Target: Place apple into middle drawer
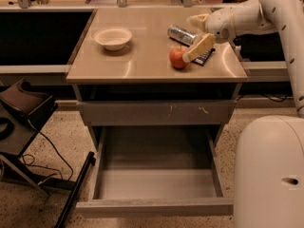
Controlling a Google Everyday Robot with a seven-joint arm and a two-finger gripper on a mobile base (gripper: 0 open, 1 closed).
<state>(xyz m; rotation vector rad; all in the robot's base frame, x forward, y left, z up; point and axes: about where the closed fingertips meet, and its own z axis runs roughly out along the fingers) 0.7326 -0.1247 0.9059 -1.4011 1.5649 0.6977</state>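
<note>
Gripper: the gripper (194, 37) is over the right rear part of the counter (137, 63), at the end of the white arm (247, 17) that reaches in from the right.
Fingers: spread wide apart, holding nothing; the lower finger (200, 46) slants down to the left and its tip is right against the apple's right side, while the upper one points left above the can.
Apple: the apple (177, 57) sits on the counter, right of centre and near the front edge, red with a yellowish patch.
Can: a silver can (182, 33) lies on its side just behind the apple.
Packet: a dark flat packet (204, 58) lies under the lower finger, just right of the apple.
Bowl: a pale bowl (113, 37) stands well to the left, upright.
Middle drawer: the middle drawer (154, 207) is pulled fully out below the counter, its grey floor showing.
Scratched front: a shut drawer front (142, 113) with pale scratch marks sits above it.
Robot base: the white base (268, 175) fills the lower right corner.
Left side: a black stool (23, 106) stands beside the cabinet.
</note>
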